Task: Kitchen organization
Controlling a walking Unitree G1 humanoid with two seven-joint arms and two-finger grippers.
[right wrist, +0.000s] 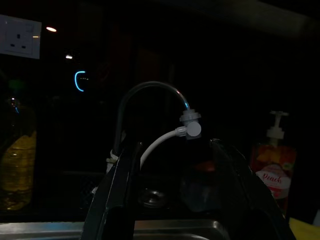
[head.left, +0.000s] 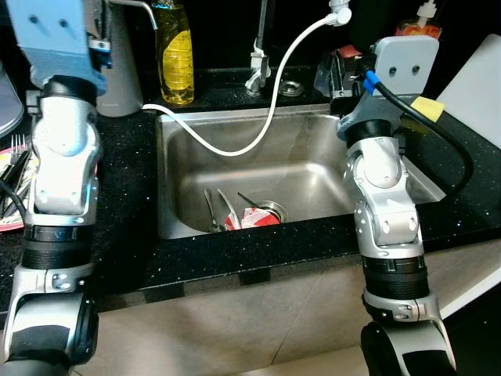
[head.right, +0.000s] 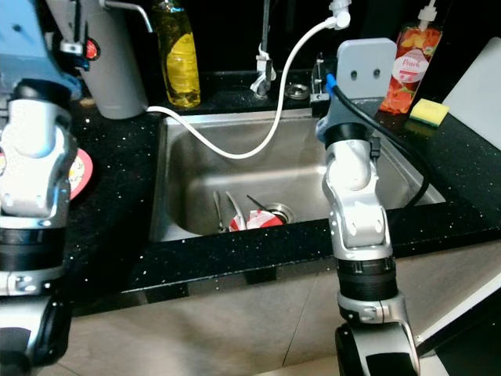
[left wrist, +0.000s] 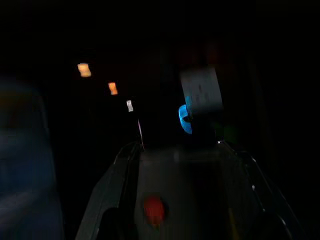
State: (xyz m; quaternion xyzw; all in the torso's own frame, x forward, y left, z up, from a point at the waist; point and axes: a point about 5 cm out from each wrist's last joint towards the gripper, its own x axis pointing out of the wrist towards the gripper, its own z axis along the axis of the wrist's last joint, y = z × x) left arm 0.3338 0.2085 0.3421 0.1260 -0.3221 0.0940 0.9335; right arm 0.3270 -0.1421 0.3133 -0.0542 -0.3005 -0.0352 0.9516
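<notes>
Evidently nothing is picked up yet: both arms are raised over the black speckled tabletop point(head.left: 133, 235), one either side of the stainless steel sink point(head.left: 313, 168). At the sink's bottom, beside the drain, lie metal tongs point(head.left: 211, 211) and a crumpled red-and-white wrapper point(head.left: 250, 219), seemingly the things to clear. The right gripper point(right wrist: 175, 200) points at the curved tap with its white hose point(right wrist: 165, 140), its fingers point(right wrist: 117, 190) spread wide and empty. The left gripper point(left wrist: 175, 200) appears in a dark wrist view; whether its fingers are apart I cannot tell. Next, one arm would likely need to lower into the basin, avoiding the hose.
</notes>
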